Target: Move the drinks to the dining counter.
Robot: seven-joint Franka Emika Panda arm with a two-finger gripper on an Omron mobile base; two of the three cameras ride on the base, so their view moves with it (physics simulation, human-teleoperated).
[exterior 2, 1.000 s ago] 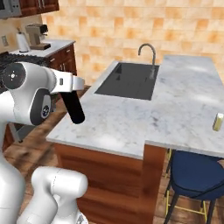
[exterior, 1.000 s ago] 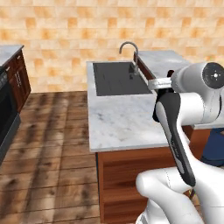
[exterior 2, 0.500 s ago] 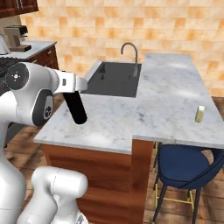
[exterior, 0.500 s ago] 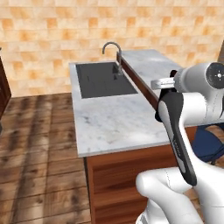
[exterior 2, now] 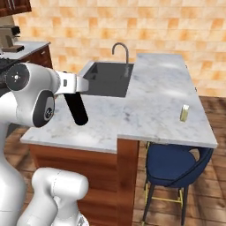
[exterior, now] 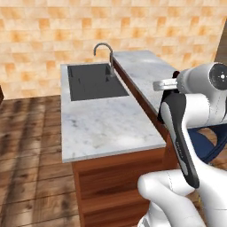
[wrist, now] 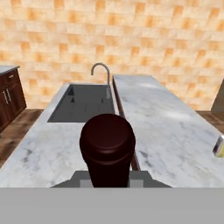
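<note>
From the left base view you see the arm's upper links folded at the right, a dark bottle-like shape hanging down along it, hard to tell apart from the arm; beyond it lie the lower marble top with its black sink and faucet, and the raised dining counter running back along the sink's right side. From the right base view the wine bottle shows plainly: a slim near-black cylinder slanting down from the hand, over the lower top in front of the sink. Across on the dining counter a small pale carton already stands upright near the right edge, above a blue stool. In the hand view you look straight down the bottle at its rounded dark end, seated between the gripper fingers, so the pincer is closed tight around the bottle; the exact contact is hidden behind the glass. The carton peeks in at the right edge, on the raised slab. Judge the bottle as heavy for its width, rigid, smooth and slippery, and breakable; tall and narrow, it should tip easily. You seem to hold it by the neck, which suits a firm grip. I'd reckon the carry is well along; bring it upright over the raised slab, well apart from the carton, and lower it gently before letting go.
</note>
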